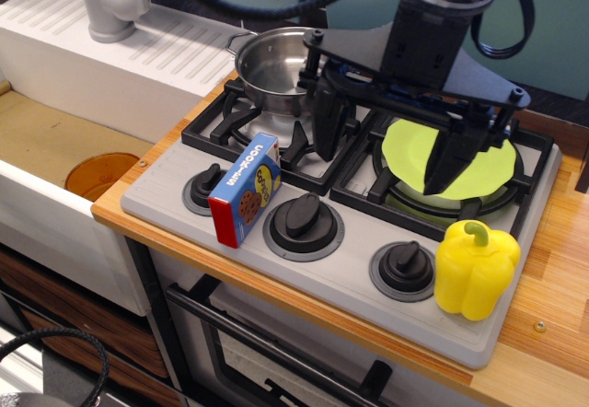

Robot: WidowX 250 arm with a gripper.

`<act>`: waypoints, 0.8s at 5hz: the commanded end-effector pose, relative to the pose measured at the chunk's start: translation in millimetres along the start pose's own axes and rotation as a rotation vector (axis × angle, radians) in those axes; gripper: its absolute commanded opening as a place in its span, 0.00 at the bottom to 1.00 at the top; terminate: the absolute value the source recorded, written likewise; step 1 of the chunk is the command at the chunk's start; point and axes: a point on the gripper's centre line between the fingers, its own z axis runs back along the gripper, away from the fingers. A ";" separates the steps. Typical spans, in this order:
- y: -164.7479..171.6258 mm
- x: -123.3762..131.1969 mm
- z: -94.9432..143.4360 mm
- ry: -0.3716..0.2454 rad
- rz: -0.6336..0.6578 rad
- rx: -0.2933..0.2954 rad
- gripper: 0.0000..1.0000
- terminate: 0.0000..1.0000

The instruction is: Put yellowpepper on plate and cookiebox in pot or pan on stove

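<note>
While the gripper [391, 154] hangs spread and empty over the stove [350, 283], the pepper [476, 270] at the front corner could topple off if nudged.

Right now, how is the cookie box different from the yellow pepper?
The cookiebox is a blue, flat-sided rectangle with red sides; the yellowpepper is plain yellow, rounded and lobed with a stem. The cookiebox stands between two knobs at the stove's front left; the yellowpepper sits at the front right corner. Both stand upright, untouched by the gripper.
</note>
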 end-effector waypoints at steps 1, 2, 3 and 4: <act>0.0 0.0 0.0 0.000 0.000 0.000 1.00 0.00; -19.9 -9.1 7.5 0.008 0.051 0.018 1.00 0.00; -36.0 -17.3 13.5 0.015 0.082 0.022 1.00 0.00; -44.1 -18.6 11.6 0.007 0.052 -0.007 1.00 0.00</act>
